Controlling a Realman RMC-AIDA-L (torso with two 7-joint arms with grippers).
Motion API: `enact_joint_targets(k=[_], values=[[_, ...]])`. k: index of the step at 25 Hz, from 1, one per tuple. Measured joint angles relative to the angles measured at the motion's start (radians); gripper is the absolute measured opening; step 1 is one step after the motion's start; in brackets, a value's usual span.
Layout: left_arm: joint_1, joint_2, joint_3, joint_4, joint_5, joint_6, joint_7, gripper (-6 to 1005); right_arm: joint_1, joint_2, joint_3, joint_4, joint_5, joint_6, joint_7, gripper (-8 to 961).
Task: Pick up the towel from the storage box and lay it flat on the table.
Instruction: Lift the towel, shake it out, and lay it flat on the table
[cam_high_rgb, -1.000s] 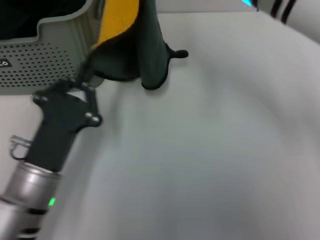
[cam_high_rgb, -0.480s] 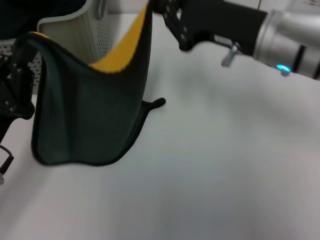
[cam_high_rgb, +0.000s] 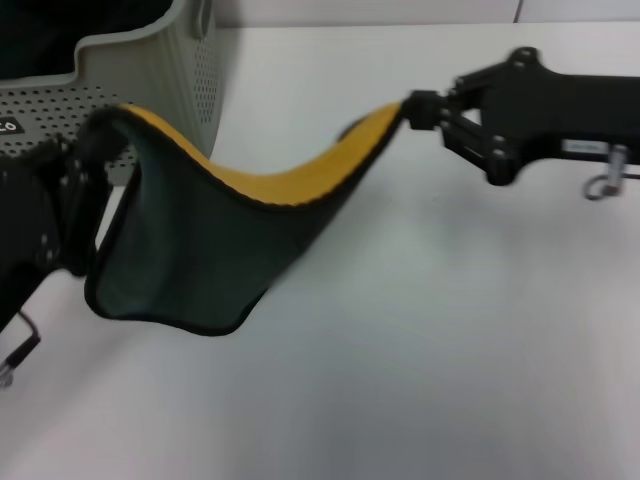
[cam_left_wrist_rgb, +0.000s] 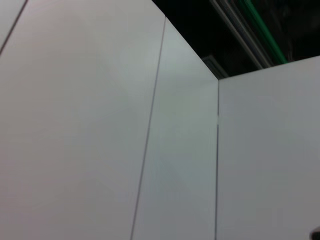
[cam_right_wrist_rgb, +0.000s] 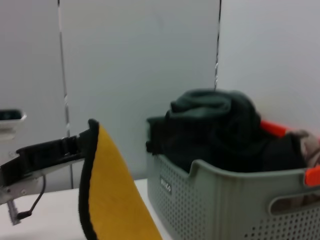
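The towel (cam_high_rgb: 190, 245) hangs spread above the table (cam_high_rgb: 420, 340), dark green face toward me, yellow side (cam_high_rgb: 300, 180) showing along its sagging top edge. My left gripper (cam_high_rgb: 88, 145) is shut on its left corner, in front of the storage box (cam_high_rgb: 130, 75). My right gripper (cam_high_rgb: 412, 108) is shut on its right corner, out over the table. The towel's lower edge hangs just above the tabletop. In the right wrist view the yellow side (cam_right_wrist_rgb: 112, 200) fills the foreground, with the left gripper (cam_right_wrist_rgb: 75, 145) at its far corner.
The storage box (cam_right_wrist_rgb: 225, 195) holds a heap of dark cloths (cam_right_wrist_rgb: 215, 125) and something orange (cam_right_wrist_rgb: 274, 129). White wall panels (cam_left_wrist_rgb: 100, 125) stand behind. Bare tabletop lies to the right and in front of the towel.
The towel hung bunched next to the box. Now it is stretched wide between both grippers. My right gripper has moved right and down; my left gripper has risen holding the left corner.
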Motion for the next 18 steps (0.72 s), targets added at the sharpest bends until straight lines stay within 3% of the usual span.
enact_joint_targets(k=[2, 4, 11, 18], values=[[0.010, 0.017, 0.000, 0.010, 0.046, 0.002, 0.005, 13, -0.035, 0.044, 0.114, -0.058, -0.093, -0.137, 0.041, 52], [0.014, 0.031, 0.000, 0.024, 0.079, 0.004, 0.014, 13, -0.060, 0.058, 0.164, -0.094, -0.121, -0.228, 0.058, 52], [0.037, 0.150, -0.011, 0.245, 0.304, 0.009, 0.136, 13, -0.103, 0.061, 0.284, -0.185, -0.093, -0.492, 0.116, 53], [0.067, 0.240, -0.050, 0.444, 0.518, 0.010, 0.295, 13, -0.110, 0.064, 0.442, -0.185, 0.076, -0.774, 0.166, 53]])
